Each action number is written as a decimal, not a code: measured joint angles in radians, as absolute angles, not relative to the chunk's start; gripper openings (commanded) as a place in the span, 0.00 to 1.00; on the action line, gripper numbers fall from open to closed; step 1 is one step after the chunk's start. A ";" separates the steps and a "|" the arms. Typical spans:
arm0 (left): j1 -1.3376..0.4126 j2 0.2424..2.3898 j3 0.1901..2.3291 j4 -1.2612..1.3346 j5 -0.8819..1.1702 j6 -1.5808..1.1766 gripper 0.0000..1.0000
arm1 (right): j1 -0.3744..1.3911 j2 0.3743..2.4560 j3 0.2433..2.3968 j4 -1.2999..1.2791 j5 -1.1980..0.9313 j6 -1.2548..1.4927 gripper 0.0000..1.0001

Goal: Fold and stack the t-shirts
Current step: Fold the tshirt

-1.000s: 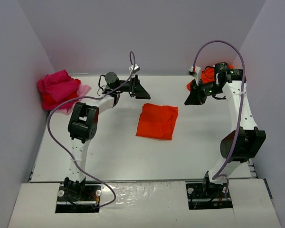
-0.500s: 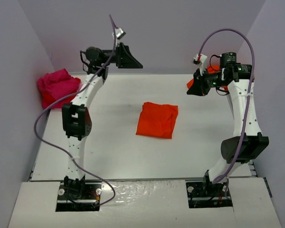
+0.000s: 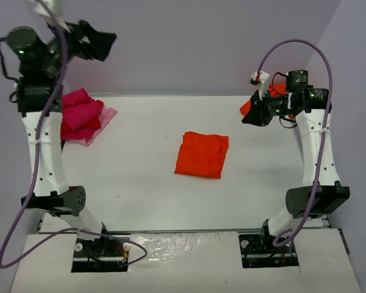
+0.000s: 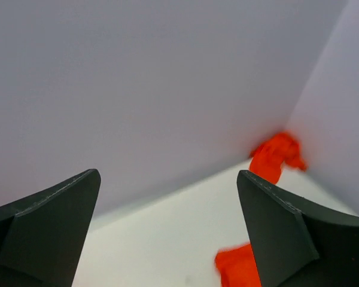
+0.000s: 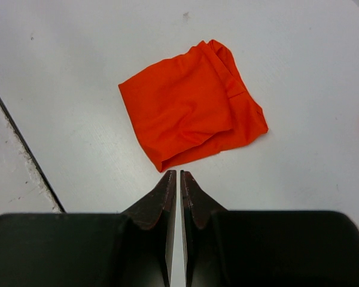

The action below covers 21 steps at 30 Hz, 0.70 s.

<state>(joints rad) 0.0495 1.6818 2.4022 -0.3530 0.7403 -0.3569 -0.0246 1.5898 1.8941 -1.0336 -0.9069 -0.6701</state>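
Toward the middle of the table [image 3: 140,195], nearest the arm bases, one folded orange t-shirt [image 3: 201,155] is laid flat, well apart from both grippers. Farther back on the right, the right gripper [image 3: 247,119] is held above the table, its fingers pressed together with nothing between them. Behind it an orange heap [image 3: 279,91] is largely hidden by the arm, so its shirts cannot be counted. At the far left a heap of magenta, red and pink shirts [image 3: 82,116] is bunched against the side; its layers cannot be told apart either. Highest and farthest, the left gripper [image 3: 107,43] is pointed at the back wall [image 3: 189,49], jaws spread wide and empty.

Trouble is judged likeliest at the next pick: several tangled shirts could be lifted together from a heap. The folded shirt could also be dragged open if it is brushed by cloth carried past.
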 measured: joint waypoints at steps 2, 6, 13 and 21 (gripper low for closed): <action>-0.020 1.620 2.217 -0.432 0.576 -0.203 0.97 | -0.025 1.582 1.869 -1.028 -0.901 -0.667 0.05; -0.159 1.616 1.993 -0.573 0.270 -0.008 0.86 | -0.025 1.575 1.836 -1.007 -0.894 -0.657 0.08; -0.253 1.638 1.665 -0.718 0.188 0.013 0.63 | -0.028 1.562 1.798 -0.959 -0.842 -0.617 0.16; -0.255 1.808 1.479 -0.687 0.357 -0.066 0.64 | -0.039 1.487 1.746 -0.935 -0.772 -0.602 0.17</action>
<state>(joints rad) -0.2555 1.8085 1.4792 -0.6875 0.3574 -0.0658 -0.0387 1.4866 1.7464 -0.9353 -0.7721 -0.6015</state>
